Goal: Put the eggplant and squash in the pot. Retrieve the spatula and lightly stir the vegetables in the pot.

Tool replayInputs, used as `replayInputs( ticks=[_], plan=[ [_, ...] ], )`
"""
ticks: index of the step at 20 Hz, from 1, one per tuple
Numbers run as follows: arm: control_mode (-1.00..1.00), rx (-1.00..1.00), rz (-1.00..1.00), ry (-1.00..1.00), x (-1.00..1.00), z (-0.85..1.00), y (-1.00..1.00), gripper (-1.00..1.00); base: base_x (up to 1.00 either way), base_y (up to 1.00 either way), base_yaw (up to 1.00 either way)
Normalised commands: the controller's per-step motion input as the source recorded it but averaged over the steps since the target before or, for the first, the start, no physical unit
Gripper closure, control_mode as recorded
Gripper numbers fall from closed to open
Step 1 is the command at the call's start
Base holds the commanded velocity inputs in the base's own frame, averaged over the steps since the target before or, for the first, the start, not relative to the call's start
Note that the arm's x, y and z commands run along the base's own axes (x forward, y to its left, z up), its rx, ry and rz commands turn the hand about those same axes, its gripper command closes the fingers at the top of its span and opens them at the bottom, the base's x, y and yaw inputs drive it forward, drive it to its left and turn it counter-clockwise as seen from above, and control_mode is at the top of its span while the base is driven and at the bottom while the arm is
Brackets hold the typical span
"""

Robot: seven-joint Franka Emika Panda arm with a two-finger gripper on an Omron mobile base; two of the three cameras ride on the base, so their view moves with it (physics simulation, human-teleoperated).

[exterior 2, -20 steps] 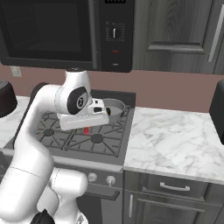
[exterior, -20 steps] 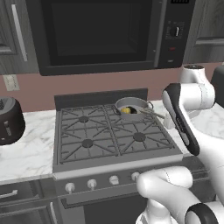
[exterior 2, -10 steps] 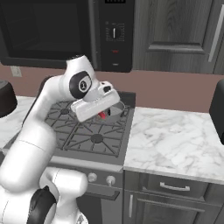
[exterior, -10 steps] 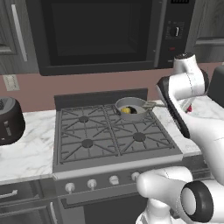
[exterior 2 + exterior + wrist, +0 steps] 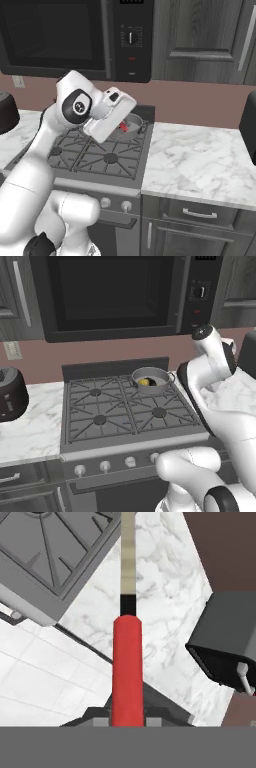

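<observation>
Nearest, in the hand view: hand (image 5: 127, 719) pinching the spatula (image 5: 127, 662) by its red handle, pressed tight at 6 o'clock; shaft running up to 12 o'clock, black neck then pale metal, head cut off by the top edge. Behind it, marble surface (image 5: 165, 602), stove (image 5: 55, 557) corner at 10 o'clock, a dark appliance (image 5: 225, 647) at 3 o'clock.

From the right base: hand (image 5: 125, 125) raised over the stove's (image 5: 95, 155) right side, a bit of red spatula (image 5: 124, 127) showing at its tip, just in front of the pot (image 5: 133, 121). Marble surface (image 5: 200, 160) spreading toward 3 o'clock.

From the left base: pot (image 5: 151, 379) on the back right burner, at about 1 o'clock from the stove's (image 5: 120, 416) middle. Squash (image 5: 145, 382) inside it, yellow; a dark shape beside it, too small to call the eggplant. Toaster (image 5: 11, 393) at 9 o'clock on the surface (image 5: 30, 431). Farthest, microwave (image 5: 115, 296) at 12 o'clock above the stove.
</observation>
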Motion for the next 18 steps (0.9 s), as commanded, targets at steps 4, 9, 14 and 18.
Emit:
replayInputs(
  ticks=[4, 9, 14, 18],
  plan=[
    [-1.00, -0.11, 0.05, -0.08, 0.20, 0.02, -0.03, 1.00, 0.00, 0.00, 0.00],
    [-1.00, -0.01, 0.03, 0.10, 0.64, -0.23, 0.00, 1.00, 0.00, 0.00, 0.00],
    [-1.00, -0.04, 0.03, 0.04, 0.68, 0.00, 0.00, 1.00, 0.00, 0.00, 0.00],
    [-1.00, -0.06, 0.00, 0.00, 0.26, 0.00, 0.07, 1.00, 0.00, 0.00, 0.00]
  ],
)
